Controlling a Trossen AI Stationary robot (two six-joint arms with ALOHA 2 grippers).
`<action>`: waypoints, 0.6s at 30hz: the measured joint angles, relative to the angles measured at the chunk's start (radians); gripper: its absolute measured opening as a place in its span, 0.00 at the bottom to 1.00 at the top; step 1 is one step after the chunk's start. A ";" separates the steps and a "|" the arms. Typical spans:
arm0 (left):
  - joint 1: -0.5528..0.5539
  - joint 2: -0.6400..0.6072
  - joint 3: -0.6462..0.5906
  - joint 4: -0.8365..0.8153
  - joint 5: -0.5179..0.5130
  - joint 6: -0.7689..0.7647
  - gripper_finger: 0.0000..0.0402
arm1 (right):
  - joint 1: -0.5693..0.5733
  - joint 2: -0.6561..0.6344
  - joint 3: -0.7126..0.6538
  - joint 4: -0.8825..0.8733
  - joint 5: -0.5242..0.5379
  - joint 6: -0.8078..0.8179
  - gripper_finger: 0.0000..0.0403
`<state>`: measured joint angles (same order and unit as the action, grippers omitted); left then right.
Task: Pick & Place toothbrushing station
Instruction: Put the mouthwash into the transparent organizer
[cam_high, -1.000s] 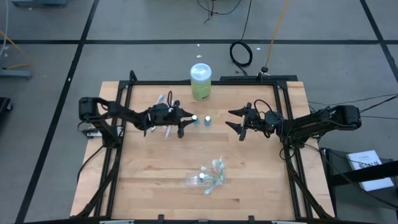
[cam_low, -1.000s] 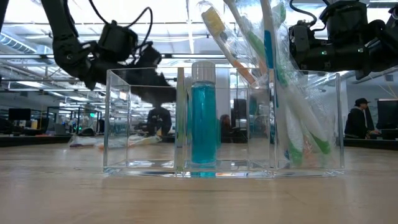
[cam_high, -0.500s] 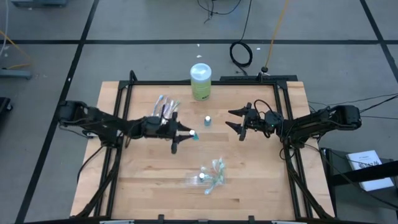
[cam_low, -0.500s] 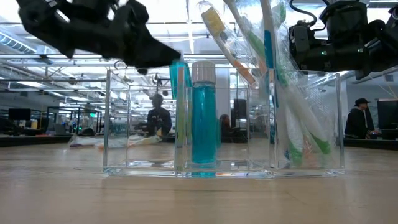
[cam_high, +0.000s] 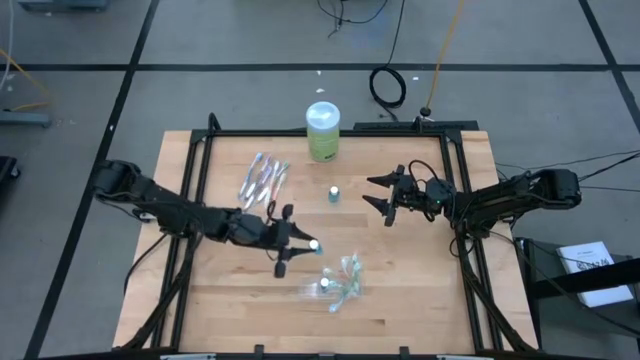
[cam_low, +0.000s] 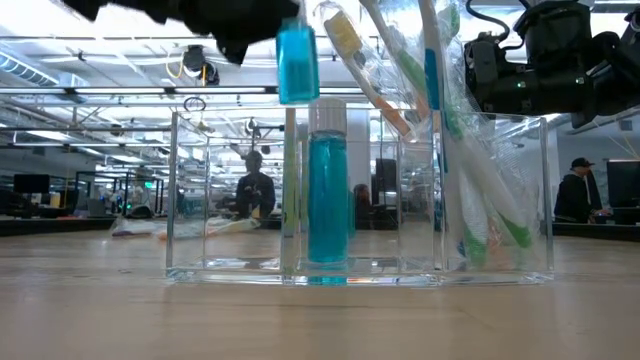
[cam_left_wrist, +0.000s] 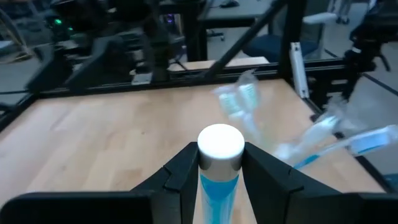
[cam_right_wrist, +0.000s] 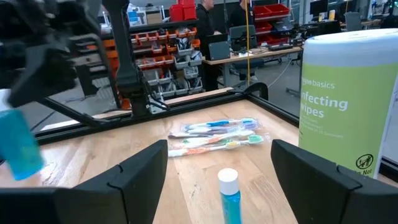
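2 dark jointed arms, black cabling, matte angular left gripper (cam_left_wrist: 221, 180) fingers

The wooden table (cam_high: 230, 300) bore a green wipes canister (cam_high: 322, 132) at its far edge, wrapped toothbrushes (cam_high: 262, 178) far left, one small blue tube (cam_high: 333, 193) mid-table, and a clear organizer (cam_high: 335, 284) near the front.

Grey floor (cam_high: 80, 40) crossed by dark tape lines; coiled black cable (cam_high: 388, 86) lies beyond table's far edge. Behind: shelving with red and orange bins (cam_right_wrist: 166, 34), desks with monitors (cam_low: 30, 186), ceiling strip lights (cam_low: 130, 95), people standing (cam_low: 580, 200).
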<state>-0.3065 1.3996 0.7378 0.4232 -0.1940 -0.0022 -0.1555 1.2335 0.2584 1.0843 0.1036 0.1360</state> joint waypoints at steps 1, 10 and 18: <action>-0.009 0.008 0.017 -0.010 0.003 0.004 0.29 | 0.000 0.000 0.000 0.000 0.000 0.000 0.69; -0.033 0.094 0.053 0.005 0.010 -0.025 0.29 | 0.000 0.000 0.000 0.007 0.000 0.001 0.69; -0.027 0.195 0.053 0.133 0.104 -0.041 0.29 | 0.000 0.000 0.000 0.011 0.000 0.002 0.69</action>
<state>-0.3336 1.5945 0.7910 0.5567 -0.0903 -0.0436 -0.1555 1.2335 0.2584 1.0954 0.1036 0.1375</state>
